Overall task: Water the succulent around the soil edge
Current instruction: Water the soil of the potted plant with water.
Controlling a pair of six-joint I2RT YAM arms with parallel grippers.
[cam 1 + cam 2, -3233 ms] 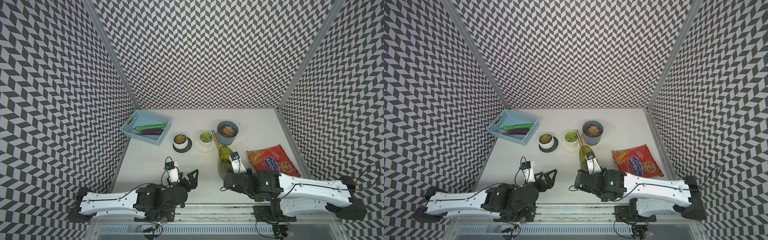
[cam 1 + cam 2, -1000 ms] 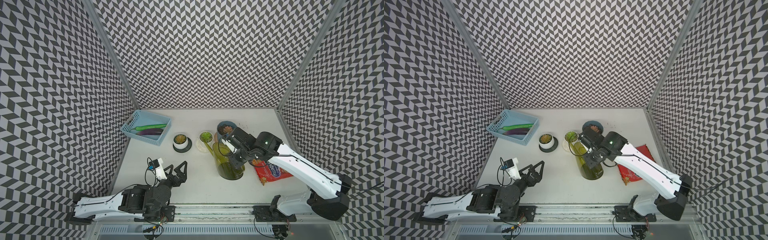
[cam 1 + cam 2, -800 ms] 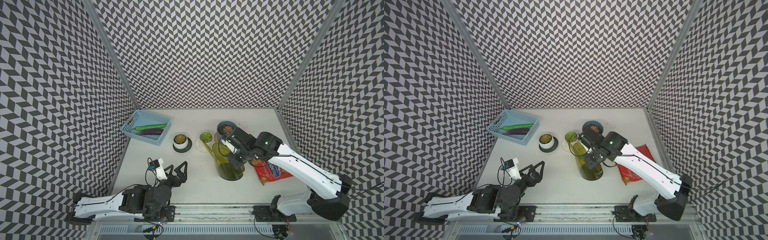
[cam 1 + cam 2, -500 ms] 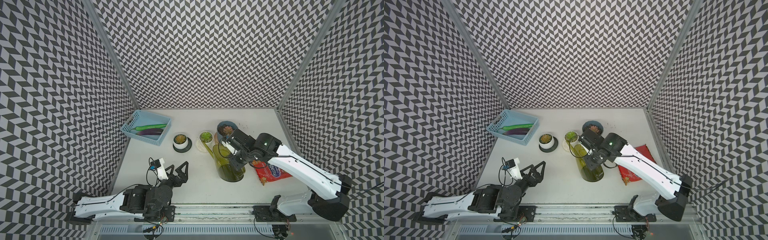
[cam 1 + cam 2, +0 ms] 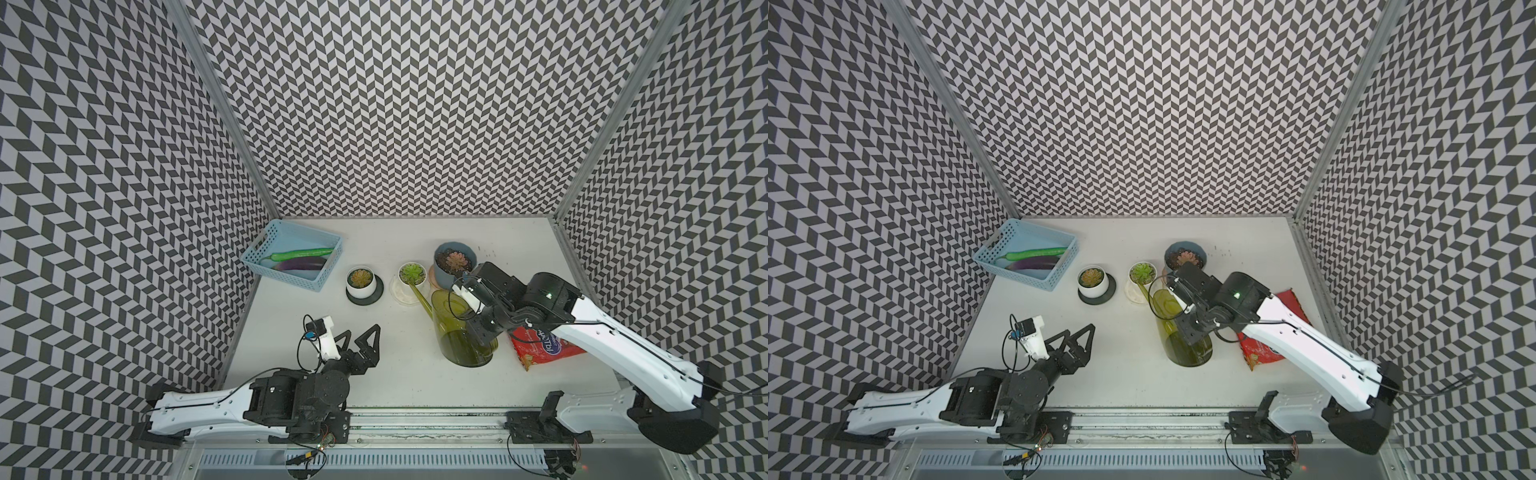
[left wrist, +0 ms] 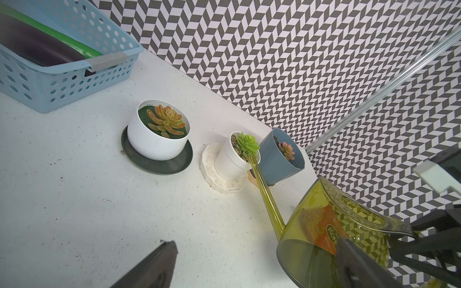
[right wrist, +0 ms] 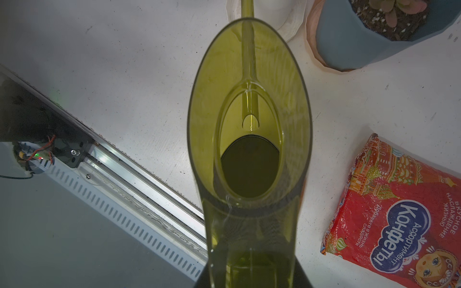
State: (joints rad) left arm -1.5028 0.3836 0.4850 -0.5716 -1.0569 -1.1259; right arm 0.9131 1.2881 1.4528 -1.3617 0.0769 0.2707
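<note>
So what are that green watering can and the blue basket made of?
Watering can: probably plastic, glossy and tinted olive-green; you can see straight through its walls.
Basket: likely moulded plastic, pale blue and matte, with neat rows of round holes in its sides.

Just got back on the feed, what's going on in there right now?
The right pincer is shut on the green watering can, whose spout tip reaches the rim of the small white pot, beside the green succulent. No water stream is visible. The left pincer hangs open above the table, holding nothing.
</note>
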